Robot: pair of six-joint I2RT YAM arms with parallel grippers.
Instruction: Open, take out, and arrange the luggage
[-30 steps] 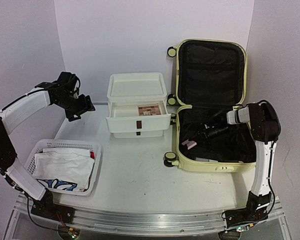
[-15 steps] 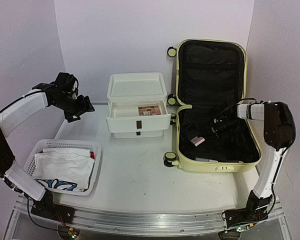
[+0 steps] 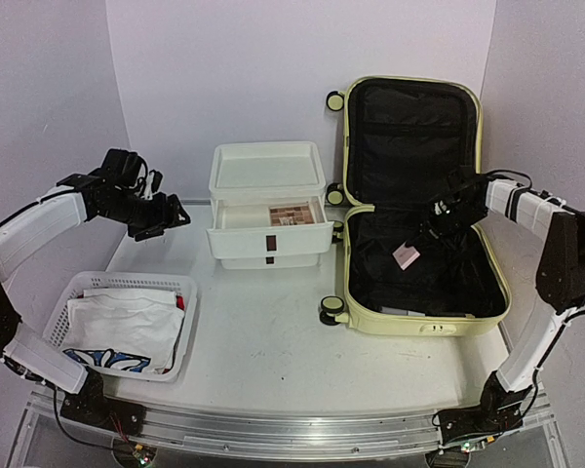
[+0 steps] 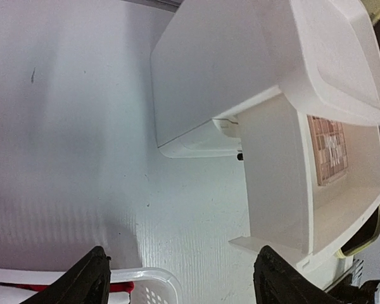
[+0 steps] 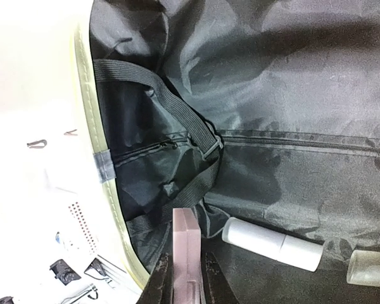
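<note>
Pale-yellow luggage (image 3: 417,322) sits open on the right half of the table (image 3: 263,341), just right of the white drawer box (image 3: 266,171). The base half lies flat with its black lining up. The lid (image 3: 411,136) stands upright off the base's far edge, against the back wall. Long axis of the open case runs near-to-far, with the hinge line left-right. Wheels (image 3: 329,310) are all on the left side, pointing toward the drawer box.

Right gripper (image 3: 421,240) is over the far-left part of the base, jaws clamped on a thin pink flat piece (image 3: 406,256). The wrist view shows that piece edge-on, pinched between the fingers (image 5: 210,278). Beyond it two white tubes (image 5: 272,244) lie on the lining, near a black strap (image 5: 177,107).

Left gripper (image 3: 163,226) hovers over the far-left table, jaws wide apart, nothing between them. Its camera looks onto the drawer box side. The top drawer (image 3: 270,234) is pulled out, with a brown patterned item (image 3: 291,214) inside.

White basket (image 3: 127,284) holding a white cloth (image 3: 117,327) sits near-left, well apart from the case.
</note>
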